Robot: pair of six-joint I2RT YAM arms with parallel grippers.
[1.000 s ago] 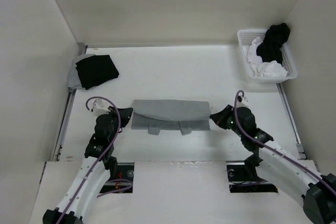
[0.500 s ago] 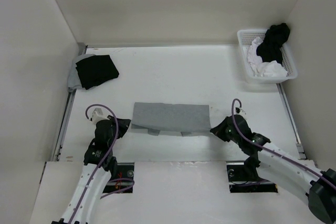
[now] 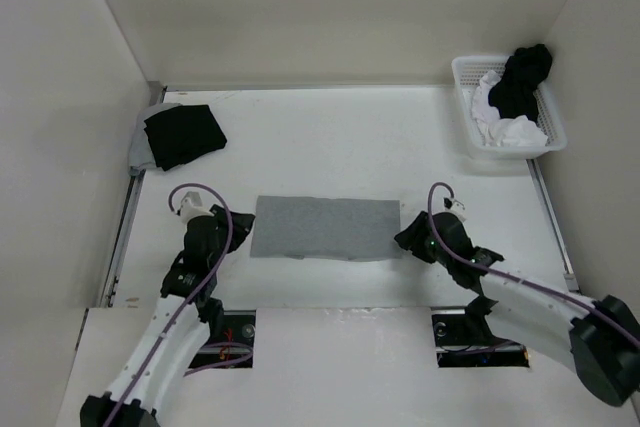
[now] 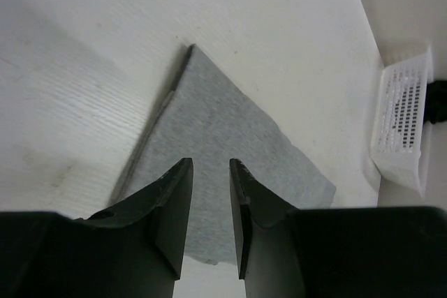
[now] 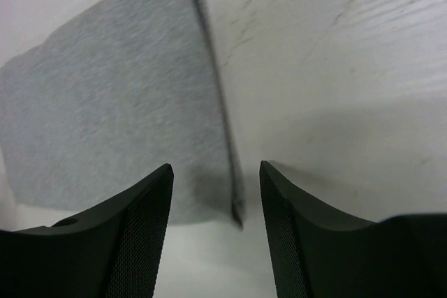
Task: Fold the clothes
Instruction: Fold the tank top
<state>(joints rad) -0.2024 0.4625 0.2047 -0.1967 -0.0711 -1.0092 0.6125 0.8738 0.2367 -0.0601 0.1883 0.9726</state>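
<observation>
At 9 o'clock of the grey T-shirt (image 3: 325, 227), the left gripper (image 3: 242, 221) hangs w/ jaws slightly parted, gripping nothing; shirt lies flat as a neat rectangle mid-way across the table (image 3: 330, 137). At its 3 o'clock edge the right gripper (image 3: 405, 240) has jaws wide, also empty. Likely risk: both sets of tips sit so near the hems that a low pull-away could snag the knit & drag the fold open, esp. right side.

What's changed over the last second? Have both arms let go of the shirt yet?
Yes. Both arms drew the folded-over layer of the grey T-shirt toward the near edge and laid it flat as a rectangle. Then the left gripper and right gripper opened and let go. The black garment and basket stayed put.
</observation>
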